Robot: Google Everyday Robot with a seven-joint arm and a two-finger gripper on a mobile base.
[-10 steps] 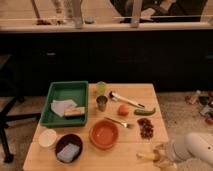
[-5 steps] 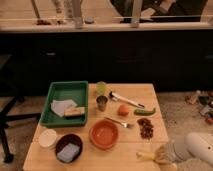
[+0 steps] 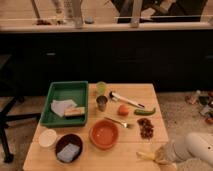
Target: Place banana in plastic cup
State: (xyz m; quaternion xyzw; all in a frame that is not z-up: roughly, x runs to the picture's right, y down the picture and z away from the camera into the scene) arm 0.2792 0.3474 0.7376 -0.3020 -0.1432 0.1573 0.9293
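The small yellow banana [image 3: 146,155] lies at the table's front right edge. My gripper [image 3: 161,157] reaches in from the lower right, on a white arm [image 3: 195,148], and sits right at the banana's right end. The pale yellow-green plastic cup [image 3: 101,88] stands at the back middle of the wooden table [image 3: 130,142], just behind the grey steel cup [image 3: 102,103] and far from the gripper.
A green tray [image 3: 65,101] with cloth and a sponge lies at the left. An orange bowl [image 3: 104,134], a dark bowl [image 3: 68,146], a white bowl [image 3: 48,137], a fork [image 3: 119,122], an orange fruit [image 3: 123,109], a green vegetable [image 3: 144,111], a white-handled tool [image 3: 125,99] and dark snacks [image 3: 146,127] are spread around.
The gripper has closed at the banana. Nothing else has moved.
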